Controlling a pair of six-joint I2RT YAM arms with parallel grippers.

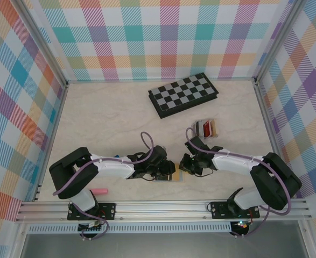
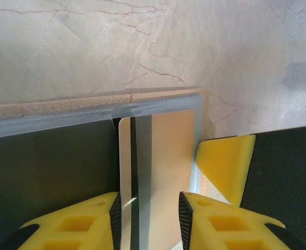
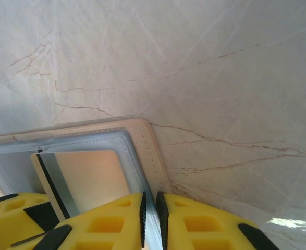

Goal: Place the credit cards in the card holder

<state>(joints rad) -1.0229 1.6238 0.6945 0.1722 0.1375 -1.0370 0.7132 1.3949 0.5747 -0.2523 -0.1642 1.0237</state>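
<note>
Right at the left hand (image 2: 148, 211) lies a credit card (image 2: 166, 151).

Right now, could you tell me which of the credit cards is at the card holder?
The pale yellow card with a dark stripe, framed by the left gripper at the tan leather card holder; the red-topped stack lies apart.
</note>
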